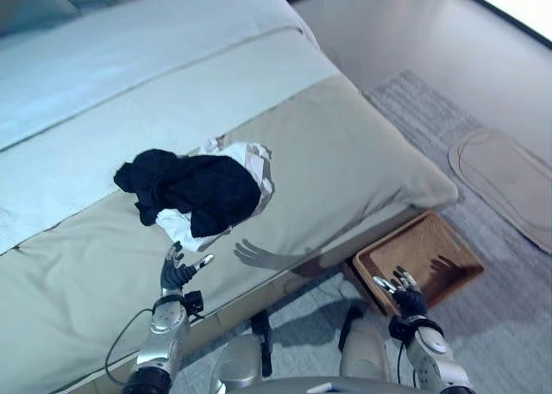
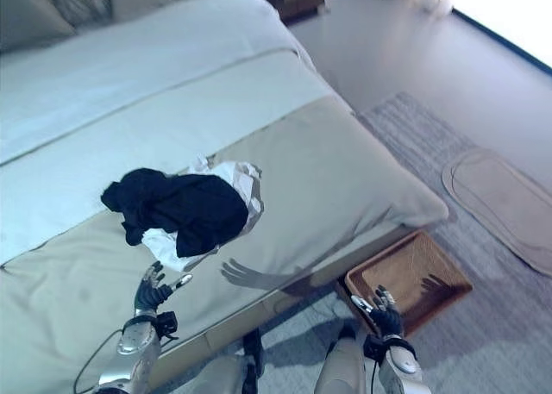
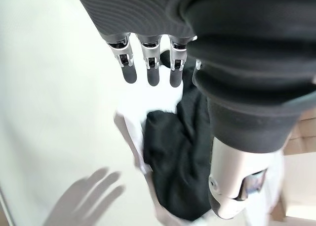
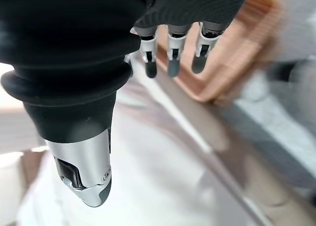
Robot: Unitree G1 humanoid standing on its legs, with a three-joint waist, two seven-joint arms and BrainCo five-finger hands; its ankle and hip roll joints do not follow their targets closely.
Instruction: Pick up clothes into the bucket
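Observation:
A heap of clothes, a black garment (image 1: 200,188) over a white one (image 1: 256,165), lies on the beige bed cover near the bed's front edge. My left hand (image 1: 175,274) hovers just in front of the heap, fingers (image 3: 152,63) straight and holding nothing; the black garment (image 3: 177,157) lies past them. A shallow brown wicker basket (image 1: 445,254) sits on the floor beside the bed. My right hand (image 1: 404,296) is raised beside the basket's near edge, open and empty, and the basket (image 4: 232,48) lies beyond its fingers.
The bed (image 1: 345,153) runs from the upper left to the middle, its corner beside the basket. A grey rug (image 1: 509,308) covers the floor under the basket, with an oval beige mat (image 1: 504,178) at the right.

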